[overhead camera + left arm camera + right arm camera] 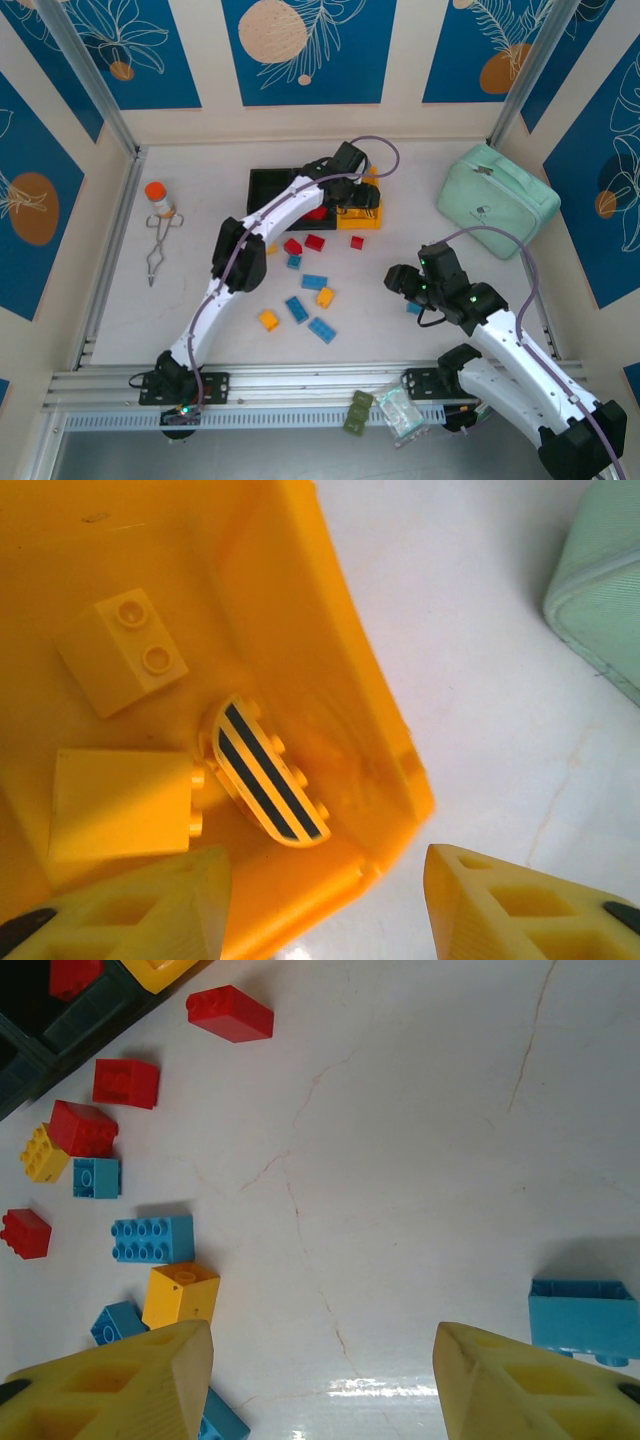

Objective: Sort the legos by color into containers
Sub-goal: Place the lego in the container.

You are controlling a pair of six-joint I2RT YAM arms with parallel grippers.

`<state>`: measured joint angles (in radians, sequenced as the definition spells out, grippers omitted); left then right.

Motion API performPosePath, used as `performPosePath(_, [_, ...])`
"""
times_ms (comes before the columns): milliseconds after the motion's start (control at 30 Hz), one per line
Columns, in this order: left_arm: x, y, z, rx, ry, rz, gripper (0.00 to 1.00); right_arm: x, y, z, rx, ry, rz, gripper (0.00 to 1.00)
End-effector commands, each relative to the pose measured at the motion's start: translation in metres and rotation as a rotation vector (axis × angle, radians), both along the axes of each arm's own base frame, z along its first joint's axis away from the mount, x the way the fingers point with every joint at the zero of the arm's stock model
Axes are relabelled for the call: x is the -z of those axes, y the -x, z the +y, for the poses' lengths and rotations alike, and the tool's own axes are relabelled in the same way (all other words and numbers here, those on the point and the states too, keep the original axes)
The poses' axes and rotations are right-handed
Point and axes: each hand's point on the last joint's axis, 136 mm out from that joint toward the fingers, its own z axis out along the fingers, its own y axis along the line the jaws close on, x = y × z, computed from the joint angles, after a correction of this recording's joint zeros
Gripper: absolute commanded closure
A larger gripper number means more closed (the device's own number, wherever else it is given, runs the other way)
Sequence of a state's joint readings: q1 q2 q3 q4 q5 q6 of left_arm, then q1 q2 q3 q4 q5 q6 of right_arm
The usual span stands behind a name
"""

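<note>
Three joined containers stand at the back: two black bins (268, 188) and a yellow-orange bin (374, 217). My left gripper (362, 188) hangs open over the yellow bin (330, 670), with nothing between its fingers. In that bin lie two yellow bricks (122, 650) (125, 805) and a striped yellow piece (268, 770). Several red (315, 242), blue (314, 282) and yellow (268, 320) legos are scattered mid-table. My right gripper (320, 1380) is open above bare table. A blue brick (583, 1317) lies just right of it, and a yellow brick (181, 1295) sits by its left finger.
A mint-green zip case (497, 200) sits at the back right. An orange-capped bottle (158, 197) and metal tongs (160, 245) lie at the left. Small packets (385, 410) rest on the front rail. A red brick (75, 975) sits in a black bin (60, 1022).
</note>
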<state>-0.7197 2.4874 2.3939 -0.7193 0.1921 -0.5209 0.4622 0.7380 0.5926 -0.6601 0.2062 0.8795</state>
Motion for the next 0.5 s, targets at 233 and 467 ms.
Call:
performPosePath(233, [-0.092,0.062,0.018,0.104,0.11,-0.1,0.45,0.003,0.005,-0.009,0.009,0.06,0.049,0.39])
performPosePath(467, [-0.075,0.114,0.053,0.155,0.126,-0.067,0.44,0.019,0.015,-0.039,0.131,0.235,0.197,0.36])
